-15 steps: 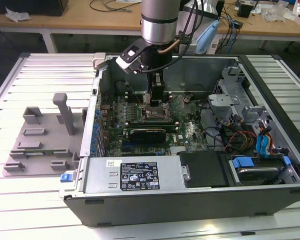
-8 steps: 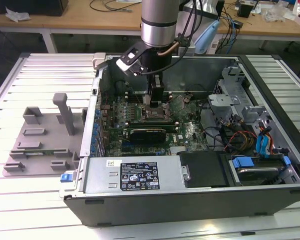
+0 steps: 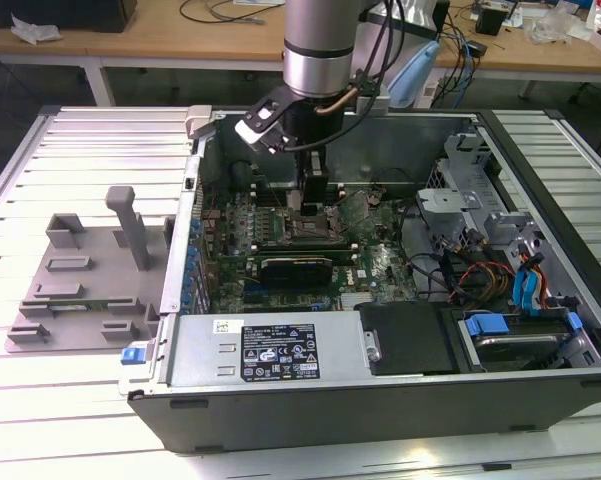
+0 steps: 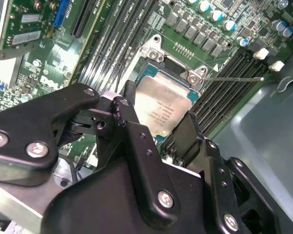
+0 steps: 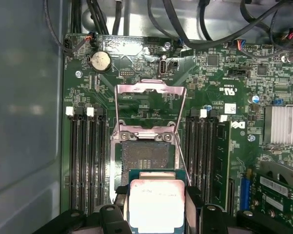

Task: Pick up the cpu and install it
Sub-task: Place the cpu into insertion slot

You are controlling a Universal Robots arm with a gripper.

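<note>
Your tool [image 5: 156, 214] is clamped on the small flat square cpu with the shiny silver-grey metal top [image 5: 157, 202], one black finger [image 5: 192, 204] on each side. You have the chip just over the open black socket [image 5: 145, 158] of the green motherboard [image 5: 209, 83] inside the grey computer case [image 3: 400, 400]. It looks not yet seated, though contact is hard to judge.

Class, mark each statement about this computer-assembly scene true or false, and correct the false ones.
1. The black gripper is shut on the flat, square, silver-topped cpu. True.
2. The cpu already sits in the motherboard socket. False: the socket is bare, and the gripper holds the cpu short of it.
3. The socket's silver metal hinged frame stands open. True.
4. The grey plastic tray lies inside the black computer case. False: it lies outside, at the exterior view's left.
</note>
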